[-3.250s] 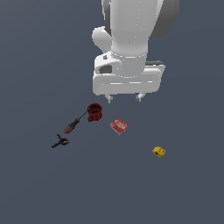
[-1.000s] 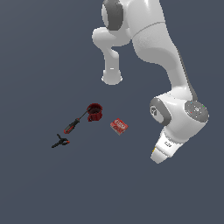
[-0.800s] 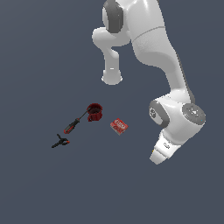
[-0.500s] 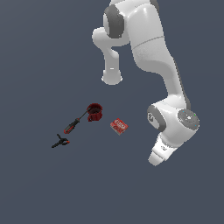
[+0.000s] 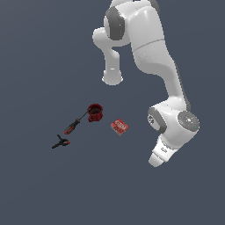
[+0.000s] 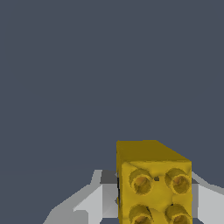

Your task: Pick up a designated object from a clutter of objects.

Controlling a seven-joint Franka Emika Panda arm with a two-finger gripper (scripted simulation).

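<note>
1. Filling the near part of the wrist view, the yellow block [image 6: 153, 183] sits between the two grey fingers [image 6: 94, 203], one to each side of it.
2. Its studded face, with four round knobs and small dark marks, points toward the wrist camera; a plain yellow face slopes away behind it.
3. The fingers stand close against the block's sides, narrowed to about its width; whether they actually press on it cannot be told from this picture.
4. Beyond the block, the wrist view shows only flat dark grey counter [image 6: 87, 78].
5. In the exterior view the white arm [image 5: 151, 52] bends down and its last link [image 5: 161, 151] reaches low toward the counter; the fingers and the block are hidden behind that link.
6. The other clutter lies well apart from the fingers, toward the exterior view's left.
7. The red box [image 5: 119, 126] with white print is the nearest of them to the fingers.
8. Farther off stands the red mug [image 5: 94, 112], with the red-handled screwdriver [image 5: 74, 124] just beside it, its tip pointing at the mug.
9. The black-and-red clamp [image 5: 60, 142] lies farthest from the fingers, near the screwdriver's handle.
</note>
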